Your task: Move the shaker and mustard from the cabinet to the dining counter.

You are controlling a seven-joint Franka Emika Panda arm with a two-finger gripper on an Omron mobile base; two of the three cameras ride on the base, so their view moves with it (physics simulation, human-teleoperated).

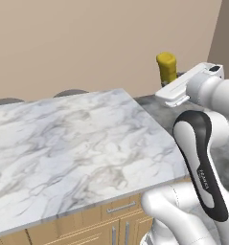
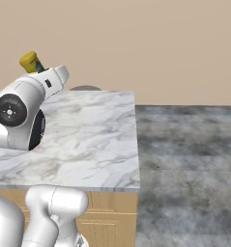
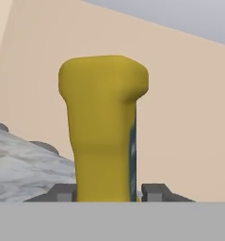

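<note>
My claw [image 3: 104, 192] is closed on the mustard [image 3: 102, 127], its tips pressed to either side of the bottle toward its cap end, the long axis running straight out from my palm. I hold it in the air just off the marble bench [image 1: 63, 143], near its far corner; I judge the bench lies below and to one side, so setting it down means carrying it in over the slab.

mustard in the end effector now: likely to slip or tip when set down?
The mustard sits between the end effector's fingers toward its cap end, so it may pivot. Its surface looks smooth, possibly slippery. Tall and narrow, it could tip when set on the dining counter.
</note>
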